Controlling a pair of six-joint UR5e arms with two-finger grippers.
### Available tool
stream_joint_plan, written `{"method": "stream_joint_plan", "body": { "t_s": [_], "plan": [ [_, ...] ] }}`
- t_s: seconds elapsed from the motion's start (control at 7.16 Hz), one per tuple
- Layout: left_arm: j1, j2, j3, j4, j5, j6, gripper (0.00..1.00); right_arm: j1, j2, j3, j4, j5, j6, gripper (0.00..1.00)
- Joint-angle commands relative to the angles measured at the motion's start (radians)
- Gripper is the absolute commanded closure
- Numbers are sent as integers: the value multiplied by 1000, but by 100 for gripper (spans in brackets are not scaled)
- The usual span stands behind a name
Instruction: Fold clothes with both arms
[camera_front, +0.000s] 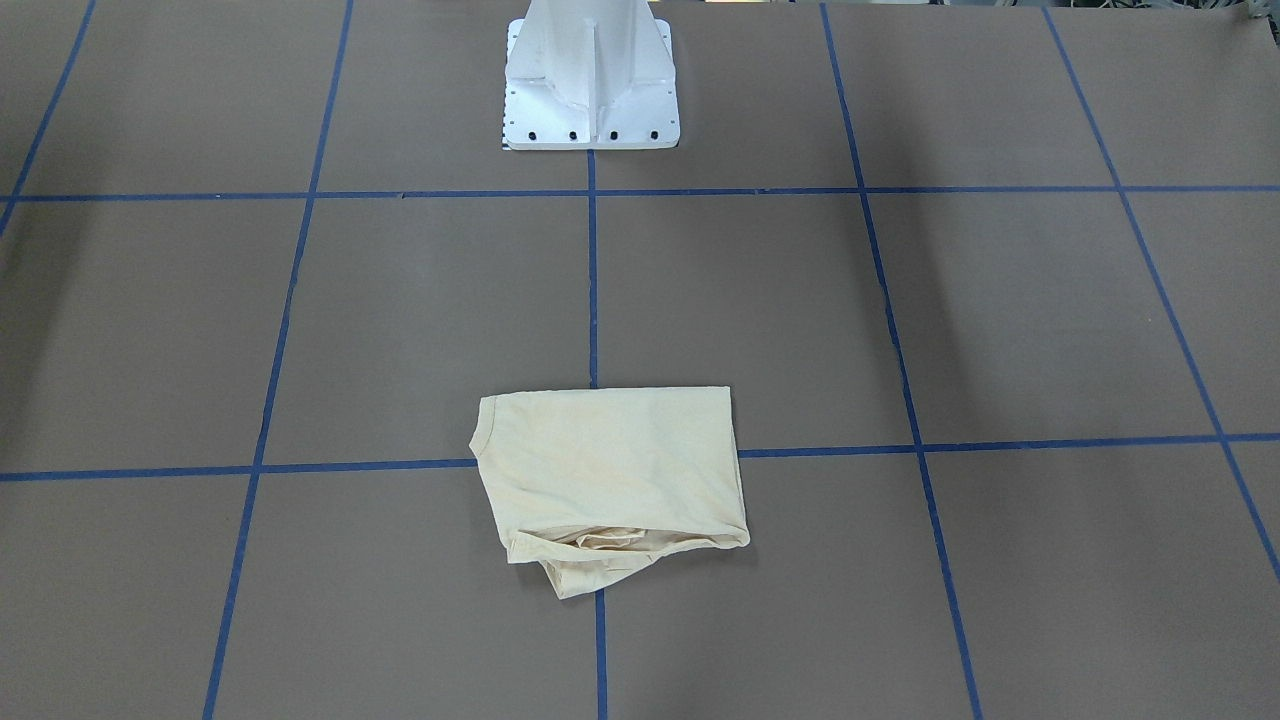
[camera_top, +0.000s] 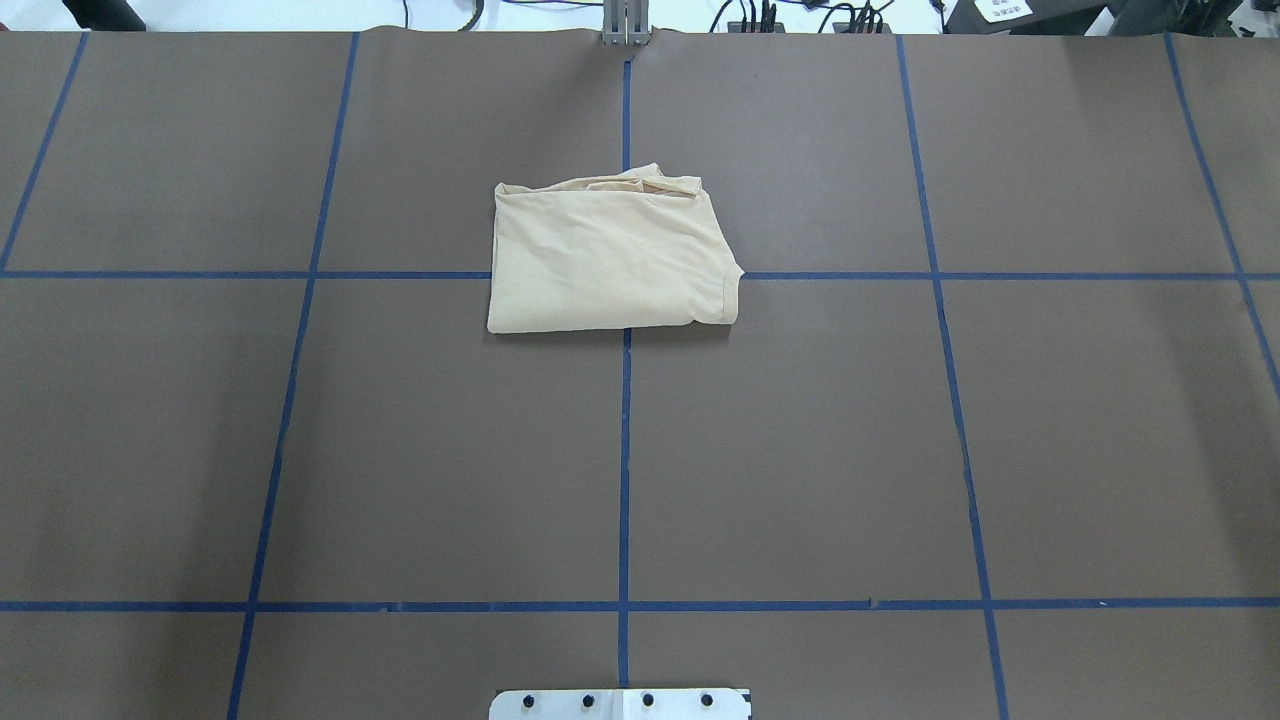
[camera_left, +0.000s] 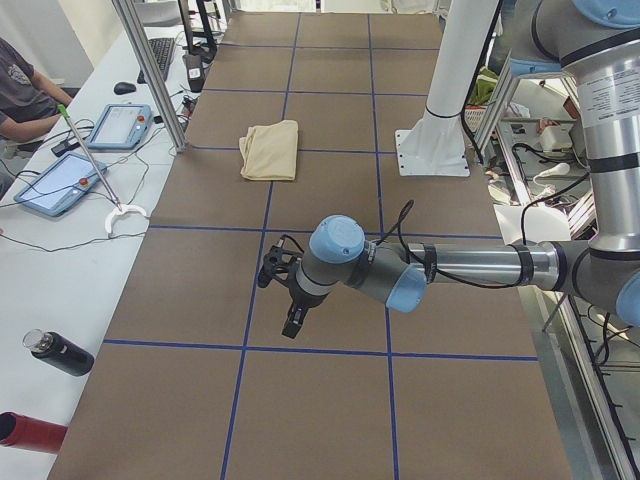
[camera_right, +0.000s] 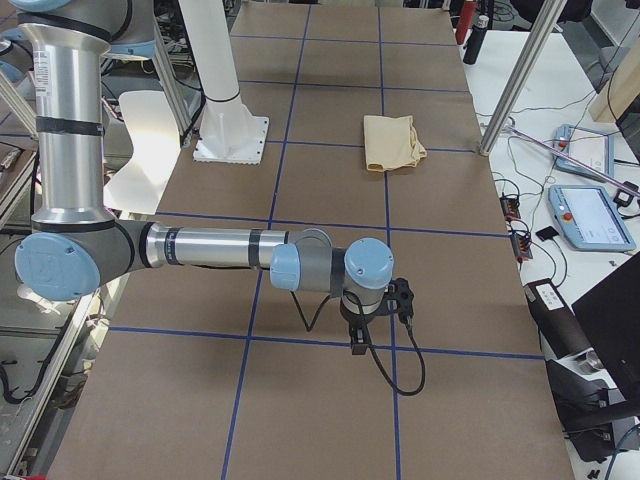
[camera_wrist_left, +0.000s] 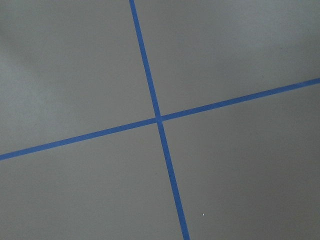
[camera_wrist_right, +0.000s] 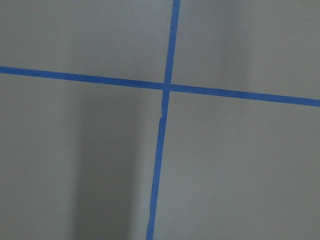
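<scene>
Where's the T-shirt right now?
Overhead view: the folded T-shirt lies mid-table, straddling the centre blue tape line, on the far side from the white pedestal.

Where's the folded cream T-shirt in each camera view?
Front-facing: folded pale cream-yellow T-shirt, lower centre.
Overhead: upper centre.
Exterior left: upper left of centre.
Exterior right: upper right of centre.
Left wrist: not in it.
Right wrist: not in it.
Landmark: white metal pedestal base, seen in all four exterior views.
</scene>
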Motion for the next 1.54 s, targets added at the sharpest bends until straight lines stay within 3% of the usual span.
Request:
{"method": "stream_joint_plan", "body": {
  "t_s": [0.0,0.28,0.42,0.56,0.84,1.4],
  "plan": [
    [2,-22,9,49,-78,-1,0,-23,0,57,-27,-55,17,0],
    [-2,-11,13,59,-75,-1,0,-25,-6,61,-50,-40,17,0],
    [-2,-11,17,75,-76,-1,0,-25,-41,55,-38,53,14,0],
    [-2,4,17,75,-78,-1,0,-25,-72,72,-35,75,14,0],
    [-1,-10,29,70,-35,1,0,-23,-72,97,-34,51,13,0],
    [-5,-13,22,56,-35,4,0,-11,-54,101,-34,43,31,0]
  ]
}}
